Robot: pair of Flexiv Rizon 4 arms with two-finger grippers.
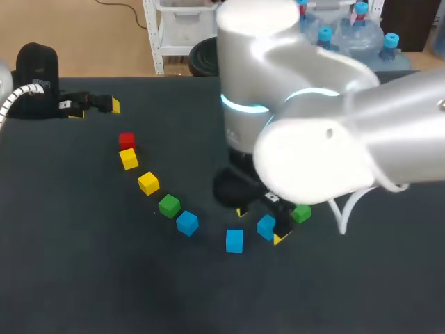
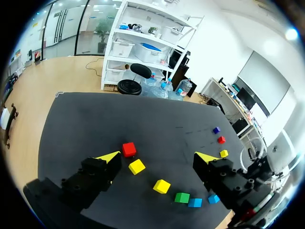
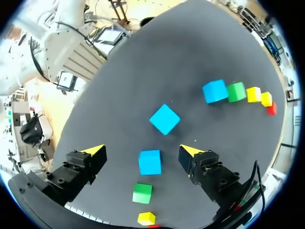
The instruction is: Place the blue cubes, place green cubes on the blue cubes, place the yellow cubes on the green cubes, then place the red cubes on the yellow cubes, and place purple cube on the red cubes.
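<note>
The right claw [image 3: 143, 150] hung low over the dark table [image 1: 83, 278] with its fingers spread wide. A blue cube [image 3: 149, 162] lay on the table between them, touched by neither finger. Just ahead of the claw sat a second blue cube [image 3: 165, 119], turned at an angle. Farther on, a third blue cube [image 3: 215, 91] began a curved row. It sat right against a green cube [image 3: 236, 92], and then came a first yellow cube [image 3: 253, 94], a second yellow cube [image 3: 266, 98] and a red cube [image 3: 271, 109]. On the other side of the claw, near the blue cube between its fingers, sat a lone green cube [image 1: 301, 213], with a third yellow cube [image 3: 146, 218] just past it. The left claw [image 2: 158, 156] hovered over the far left part of the table, well apart from the right arm, with its fingers also spread. It was near the red end of the row. In its own view, a small purple cube [image 2: 216, 130] and a second red cube [image 2: 221, 140] lay close together near the table's far right edge.
</note>
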